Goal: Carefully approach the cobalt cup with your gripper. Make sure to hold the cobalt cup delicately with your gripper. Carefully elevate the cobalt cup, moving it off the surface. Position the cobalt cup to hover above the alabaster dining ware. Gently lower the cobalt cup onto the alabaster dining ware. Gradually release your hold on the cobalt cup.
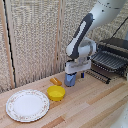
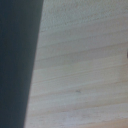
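Note:
The cobalt cup (image 1: 70, 80) is a small blue cup standing on the wooden table near the middle of the exterior view. My gripper (image 1: 76, 76) is right down over it, its white block just above the cup's rim, with one blue-tipped finger (image 1: 82, 76) showing beside the cup. The frames do not show whether the fingers press on the cup. The alabaster dining ware (image 1: 27, 105) is a large white plate with a patterned rim, lying at the front on the exterior view's left. The wrist view shows blurred wood and a dark slate-blue shape (image 2: 15, 65) that I cannot identify.
A shallow yellow bowl (image 1: 56, 93) sits between the cup and the plate. An orange object (image 1: 56, 81) lies just behind the bowl. A dark toaster oven (image 1: 111, 59) stands at the back on the exterior view's right. A woven screen (image 1: 35, 40) backs the table.

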